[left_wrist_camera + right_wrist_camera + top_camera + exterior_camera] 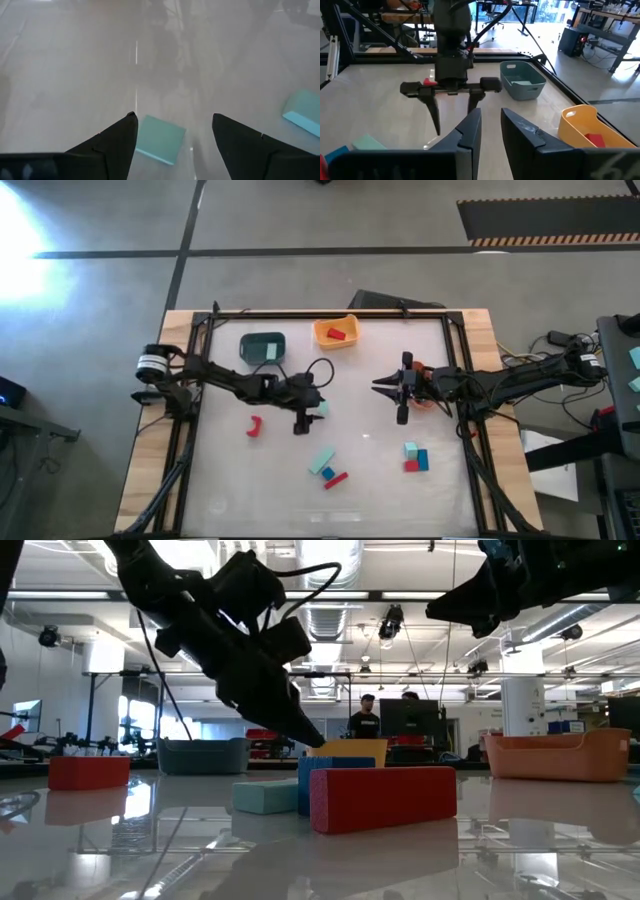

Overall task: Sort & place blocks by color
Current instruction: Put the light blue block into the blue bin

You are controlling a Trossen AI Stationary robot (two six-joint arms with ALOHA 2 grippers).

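Closest to the low camera lies a red bar [383,797] flat on the table, with a blue block [335,776] and a mint block [264,796] just behind it. From above, these sit near the front middle of the table [230,480] as a mint, blue and red cluster [327,468]. To their right stands a second group, a mint cube [410,449], a blue block [421,460] and a red block [410,466], all touching. A red arch [255,426] lies alone toward the left. The left gripper [306,420] reaches in from the left edge to the table's middle, pointing down with its fingers [112,140] spread wide, released, over a mint block [158,138] that lies between them. A second mint block [303,111] shows off to one side. The right gripper [402,392] stretches in from the right edge, held higher and level, facing the left arm; its two fingers [470,131] stand close together with a narrow gap and hold nothing. At the back of the table, a teal bin [262,348] holds a mint piece [272,353], and a yellow-orange bin [335,332] holds a red piece [337,334]. An orange bin [556,755] sits beneath the right arm. Two people [368,718] stand in the room beyond. No readable writing shows.
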